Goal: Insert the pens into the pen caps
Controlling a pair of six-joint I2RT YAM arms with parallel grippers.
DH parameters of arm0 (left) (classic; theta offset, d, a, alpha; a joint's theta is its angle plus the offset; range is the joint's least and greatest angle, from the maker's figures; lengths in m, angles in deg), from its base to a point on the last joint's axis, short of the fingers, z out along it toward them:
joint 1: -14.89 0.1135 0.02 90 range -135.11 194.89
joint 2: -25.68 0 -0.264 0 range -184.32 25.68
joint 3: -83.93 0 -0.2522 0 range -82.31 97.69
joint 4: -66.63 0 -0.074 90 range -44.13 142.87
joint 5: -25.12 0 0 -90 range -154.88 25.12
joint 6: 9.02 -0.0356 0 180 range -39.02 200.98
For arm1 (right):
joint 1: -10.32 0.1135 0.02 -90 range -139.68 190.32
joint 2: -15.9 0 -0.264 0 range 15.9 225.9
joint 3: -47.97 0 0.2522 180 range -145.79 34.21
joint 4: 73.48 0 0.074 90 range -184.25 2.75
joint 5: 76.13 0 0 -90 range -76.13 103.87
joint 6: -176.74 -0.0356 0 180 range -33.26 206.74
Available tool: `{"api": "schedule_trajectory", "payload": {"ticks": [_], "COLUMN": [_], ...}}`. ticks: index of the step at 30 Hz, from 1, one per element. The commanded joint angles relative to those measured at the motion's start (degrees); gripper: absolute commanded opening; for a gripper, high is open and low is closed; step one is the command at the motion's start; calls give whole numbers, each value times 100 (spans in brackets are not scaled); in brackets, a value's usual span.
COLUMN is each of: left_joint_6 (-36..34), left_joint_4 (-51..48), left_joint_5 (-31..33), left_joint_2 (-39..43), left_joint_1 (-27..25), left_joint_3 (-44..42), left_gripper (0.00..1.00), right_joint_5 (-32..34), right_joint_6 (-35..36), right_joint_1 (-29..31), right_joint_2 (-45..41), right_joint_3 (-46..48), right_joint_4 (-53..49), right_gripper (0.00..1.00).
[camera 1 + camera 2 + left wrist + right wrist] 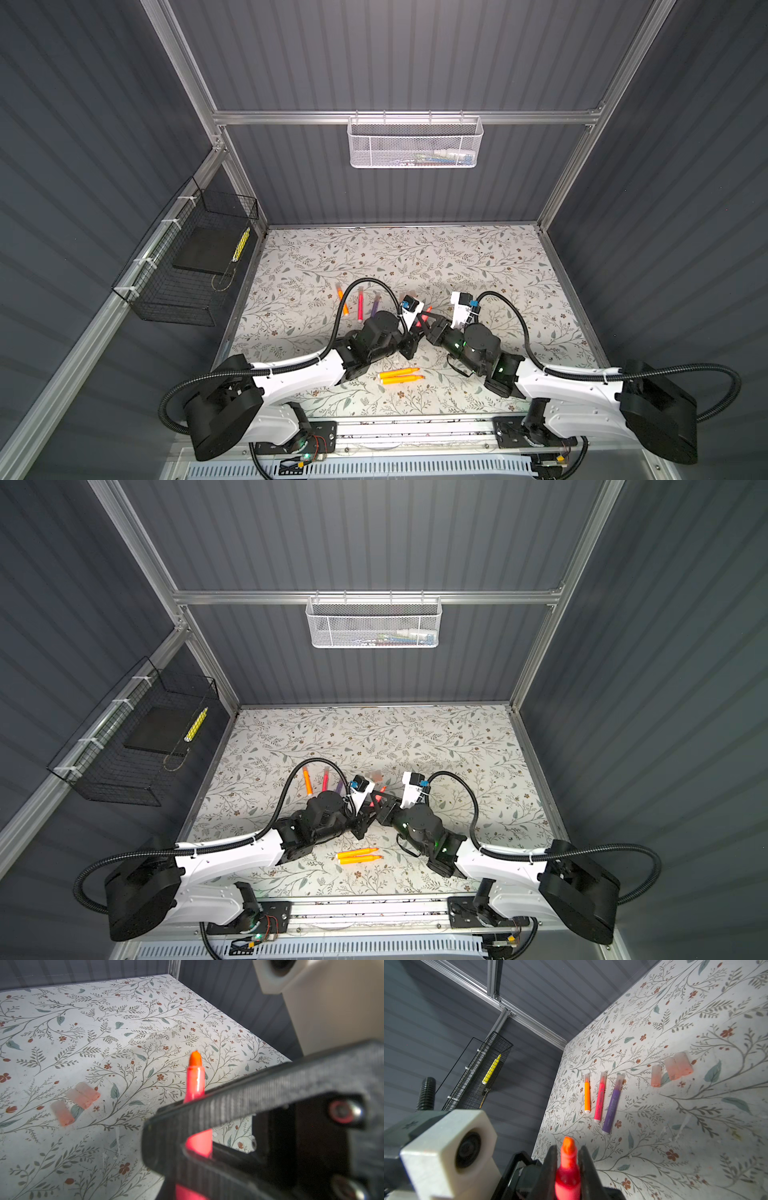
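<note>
An uncapped pink pen (424,316) (377,796) is held above mid-table by both grippers. My right gripper (568,1153) is shut on it just behind its orange tip (568,1145). My left gripper (182,1153) is shut on its barrel (195,1084) further back. Three loose translucent pen caps (79,1098) (671,1071) lie on the mat just beyond. To the left, capped orange (587,1096), pink (600,1101) and purple (612,1109) pens lie side by side. Two uncapped orange pens (400,375) lie near the front.
A white mesh basket (415,143) hangs on the back wall. On the left wall, a black wire basket (187,266) holds a yellow pen. The two wrist camera housings (461,307) sit close together over the middle of the floral mat (478,257).
</note>
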Motion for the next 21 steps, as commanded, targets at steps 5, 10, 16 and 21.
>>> {"api": "schedule_trajectory", "payload": {"ticks": [5, 10, 16, 21], "left_joint_6": [66, 183, 716, 767], "left_joint_4": [203, -93, -755, -1018], "left_joint_5": [-190, 456, 361, 257], "left_joint_2": [167, 634, 1510, 2015], "left_joint_1": [-86, 8, 1169, 1566], "left_joint_3": [-75, -437, -1088, -1407], "left_gripper": [0, 0, 0, 0], "right_joint_5": [70, 359, 948, 522], "right_joint_6": [42, 294, 612, 929], "right_joint_1": [80, 71, -103, -790], "right_joint_2": [-177, -498, -1139, -684], "right_joint_3": [-15, -7, 30, -387], "right_joint_4": [36, -407, -1449, -2062], "right_gripper": [25, 55, 57, 54]}}
